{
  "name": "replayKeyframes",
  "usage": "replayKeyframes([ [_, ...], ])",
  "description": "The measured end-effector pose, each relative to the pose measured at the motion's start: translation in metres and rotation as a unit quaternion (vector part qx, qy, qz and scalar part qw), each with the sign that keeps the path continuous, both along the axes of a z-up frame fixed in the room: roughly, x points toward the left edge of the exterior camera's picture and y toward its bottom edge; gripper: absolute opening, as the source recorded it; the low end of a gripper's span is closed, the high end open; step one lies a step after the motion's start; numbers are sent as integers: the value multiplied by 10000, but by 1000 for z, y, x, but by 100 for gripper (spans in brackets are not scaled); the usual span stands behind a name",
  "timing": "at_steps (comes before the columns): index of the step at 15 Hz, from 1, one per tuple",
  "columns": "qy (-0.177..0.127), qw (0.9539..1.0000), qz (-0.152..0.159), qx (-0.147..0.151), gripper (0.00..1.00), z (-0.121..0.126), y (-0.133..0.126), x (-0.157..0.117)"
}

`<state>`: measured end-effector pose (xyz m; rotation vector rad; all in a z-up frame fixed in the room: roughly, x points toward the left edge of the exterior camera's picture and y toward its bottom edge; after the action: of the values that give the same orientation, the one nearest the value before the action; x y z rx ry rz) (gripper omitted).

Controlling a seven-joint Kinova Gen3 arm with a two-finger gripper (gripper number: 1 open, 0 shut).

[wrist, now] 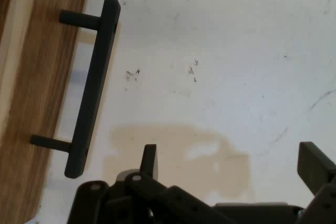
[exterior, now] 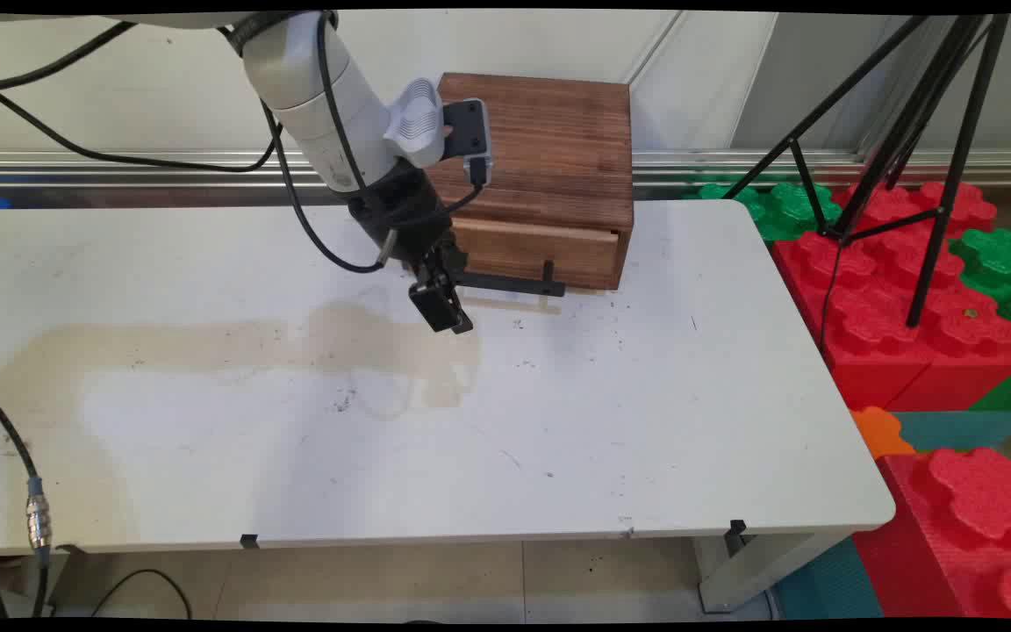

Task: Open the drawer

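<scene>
A brown wooden box (exterior: 541, 145) stands at the table's far edge, with a drawer front (exterior: 532, 250) low on its near side. A black bar handle (exterior: 510, 283) sticks out from the drawer on two posts. My gripper (exterior: 444, 312) hangs well above the table (exterior: 646, 395), close to the handle's left end and a little in front of it. In the hand view the handle (wrist: 92, 93) runs up the left side, next to the wood of the drawer front (wrist: 31, 103). The gripper (wrist: 231, 161) is open and holds nothing; its fingers are off the handle.
The arm's pale brown shadow (exterior: 233, 342) spreads over the table's left and middle. Large red foam blocks (exterior: 900, 307) and green foam blocks (exterior: 997, 254) stand off the right edge, under a black tripod (exterior: 935, 158). Black cables (exterior: 23, 456) hang at the left.
</scene>
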<state>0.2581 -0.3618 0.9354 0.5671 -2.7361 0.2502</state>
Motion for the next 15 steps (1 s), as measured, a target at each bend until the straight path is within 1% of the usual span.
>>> replayKeyframes([
  [8, 48, 9999, -14, -117, 100, -7, -19, -9],
  [15, 24, 9997, -110, -203, 100, -22, -39, -19],
])
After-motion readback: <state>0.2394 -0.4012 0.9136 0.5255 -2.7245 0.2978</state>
